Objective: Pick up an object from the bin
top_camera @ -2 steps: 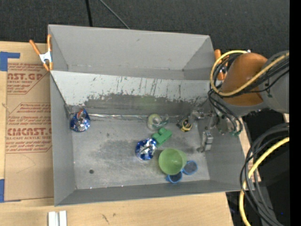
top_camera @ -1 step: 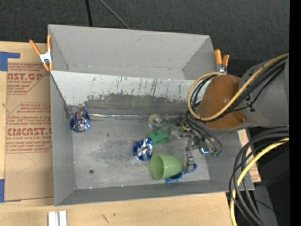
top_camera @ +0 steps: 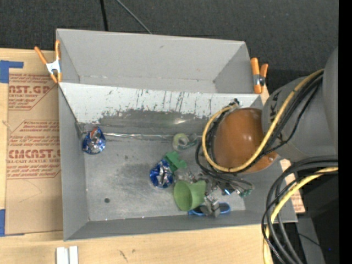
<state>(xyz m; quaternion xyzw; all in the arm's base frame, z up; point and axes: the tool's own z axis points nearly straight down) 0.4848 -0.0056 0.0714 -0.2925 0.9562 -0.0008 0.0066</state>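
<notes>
My gripper (top_camera: 213, 198) is low in the bin's front right corner, under the arm's orange cover and cables. A green cup (top_camera: 188, 195) lies on its side right against the gripper's left. A small blue thing (top_camera: 199, 212) peeks out beneath the gripper by the front wall. A crumpled blue-and-silver ball (top_camera: 161, 175) lies just left of the cup, with a small green block (top_camera: 175, 161) above it.
A pale ring (top_camera: 181, 141) lies near the back wall, left of the orange cover. A second blue-and-silver ball (top_camera: 93, 142) sits in the far left corner. Bare floor stretches across the bin's left part.
</notes>
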